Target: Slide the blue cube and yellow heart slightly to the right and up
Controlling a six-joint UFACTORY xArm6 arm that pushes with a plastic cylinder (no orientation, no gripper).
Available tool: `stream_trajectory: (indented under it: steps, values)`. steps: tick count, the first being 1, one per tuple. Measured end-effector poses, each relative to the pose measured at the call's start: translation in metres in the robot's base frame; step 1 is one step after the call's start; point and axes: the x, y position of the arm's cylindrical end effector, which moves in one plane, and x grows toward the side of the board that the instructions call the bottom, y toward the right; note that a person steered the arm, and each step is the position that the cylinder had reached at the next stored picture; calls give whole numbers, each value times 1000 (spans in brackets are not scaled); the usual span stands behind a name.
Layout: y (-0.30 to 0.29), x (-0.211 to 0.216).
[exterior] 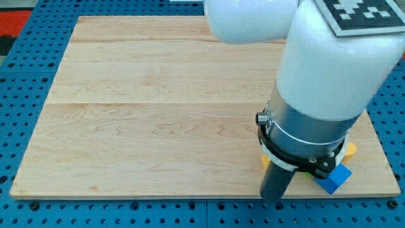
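The blue cube (334,178) sits near the board's bottom right corner, partly hidden by the arm. Yellow pieces show at the arm's left (265,159) and right (349,149); which one is the yellow heart cannot be made out. A sliver of green (305,173) shows just left of the blue cube. The dark rod comes down in front of these blocks, and my tip (274,200) is at the board's bottom edge, to the left of and below the blue cube.
The white and grey arm body (329,82) covers the right side of the wooden board (158,107). Blue pegboard (19,95) surrounds the board.
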Motion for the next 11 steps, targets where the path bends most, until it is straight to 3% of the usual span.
stream_trajectory:
  steps: [6,11]
  values:
    - [98,-1]
    - [110,0]
